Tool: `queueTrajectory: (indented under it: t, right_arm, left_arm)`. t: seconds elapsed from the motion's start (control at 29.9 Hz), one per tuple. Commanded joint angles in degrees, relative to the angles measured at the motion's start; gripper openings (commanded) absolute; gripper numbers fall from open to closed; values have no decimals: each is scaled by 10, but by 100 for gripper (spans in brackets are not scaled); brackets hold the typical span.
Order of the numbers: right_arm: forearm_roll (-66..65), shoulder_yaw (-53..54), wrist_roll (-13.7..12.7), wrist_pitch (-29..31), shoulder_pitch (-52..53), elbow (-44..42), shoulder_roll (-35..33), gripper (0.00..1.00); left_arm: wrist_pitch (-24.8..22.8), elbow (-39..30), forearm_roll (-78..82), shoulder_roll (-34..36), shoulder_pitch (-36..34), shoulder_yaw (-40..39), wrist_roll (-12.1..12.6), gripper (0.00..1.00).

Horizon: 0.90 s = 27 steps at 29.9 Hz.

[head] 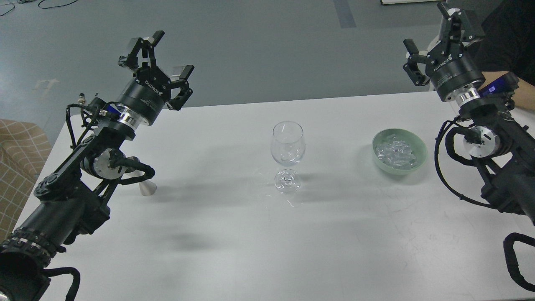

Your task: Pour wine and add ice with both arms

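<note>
The ice [397,153] is seen as a heap of small clear cubes inside a pale green bowl [421,147], which is set on the right part of the white surface [234,242]. Well to the left of the bowl, near the middle of the surface, an empty wine glass [287,144] is stood upright on its round foot, apart from everything else.

The right arm [497,146] is brought in from the right edge, and its hand [434,46] is held up above the far right corner of the surface, beyond the bowl. Its fingers are spread apart and nothing is held between them. Behind this hand a person's forearm [524,94] in dark clothing is partly seen at the edge.

The left arm [71,184] is brought in from the lower left. Its hand [161,62] is raised over the far left edge of the surface, with fingers spread wide and nothing gripped. Under this arm a small silvery cone-shaped object [146,188] is seen on the surface, mostly hidden by the arm, so what it is cannot be told.

A grey floor [259,46] lies beyond the surface, and a checked beige seat [19,159] is seen at the left edge.
</note>
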Motion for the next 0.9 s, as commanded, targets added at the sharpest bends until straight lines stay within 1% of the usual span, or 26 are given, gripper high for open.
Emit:
queueTrajectory:
  t: [0.0, 0.33, 0.5, 0.57, 0.64, 0.77, 0.87]
  right_arm:
    - [1, 15, 9, 0, 1, -1, 5, 100]
    - [1, 28, 10, -2, 15, -5, 15, 100]
    - [1, 29, 10, -4, 15, -8, 21, 100]
    - [1, 28, 10, -8, 14, -8, 34, 100]
    - [1, 28, 10, -8, 10, -6, 35, 100]
    - [1, 28, 7, -12, 10, -8, 36, 100]
    - [1, 28, 7, -11, 10, -11, 36, 100]
  left_arm:
    - [0, 0, 0, 0, 0, 0, 0, 99]
    - [-2, 4, 0, 9, -3, -1, 0, 99]
    - [-4, 26, 0, 9, -9, 3, 4, 99]
    - [0, 45, -3, 4, -10, 2, 3, 99]
    - [-9, 48, -5, 4, -9, 2, 3, 99]
    - [11, 52, -11, 3, -10, -5, 3, 99]
    - [16, 52, -11, 3, -10, -7, 3, 99]
